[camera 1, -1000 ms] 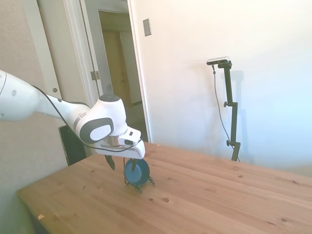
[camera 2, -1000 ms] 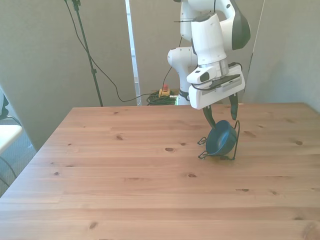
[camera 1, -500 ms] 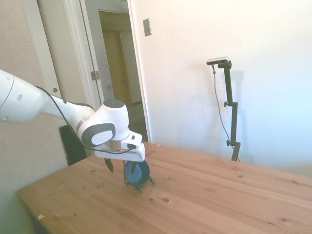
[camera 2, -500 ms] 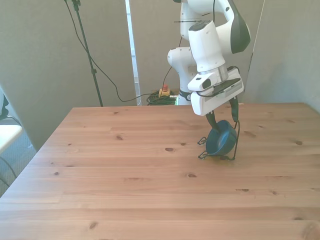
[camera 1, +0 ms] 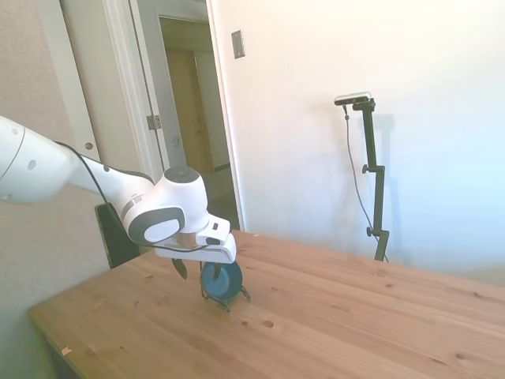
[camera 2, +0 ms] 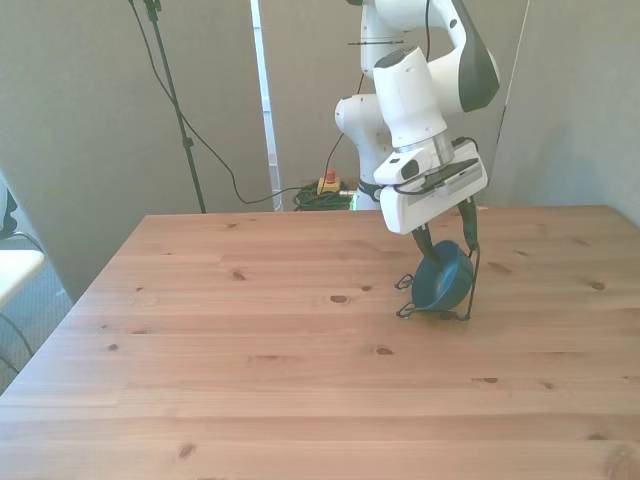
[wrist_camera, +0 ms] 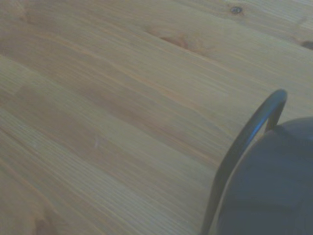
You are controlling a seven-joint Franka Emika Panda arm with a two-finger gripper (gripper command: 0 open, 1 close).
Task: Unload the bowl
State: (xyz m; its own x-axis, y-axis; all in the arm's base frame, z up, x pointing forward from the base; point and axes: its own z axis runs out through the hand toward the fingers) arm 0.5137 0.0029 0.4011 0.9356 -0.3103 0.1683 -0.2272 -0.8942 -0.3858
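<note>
Now: my hand (camera 2: 444, 240) is holding still, fingers spread open either side of the bowl's (camera 2: 441, 282) top edge. Bowl is standing on edge in the wire rack (camera 2: 472, 285) on the desk (camera 2: 250, 350); grip pending.

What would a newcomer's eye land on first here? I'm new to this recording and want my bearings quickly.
The white arm's gripper hangs right over a dark blue bowl, its fingers spread to either side of the rim. The bowl stands on edge in a thin black wire stand on the wooden table, toward the front view's right. In the side view, an open doorway shows behind the arm.
</note>
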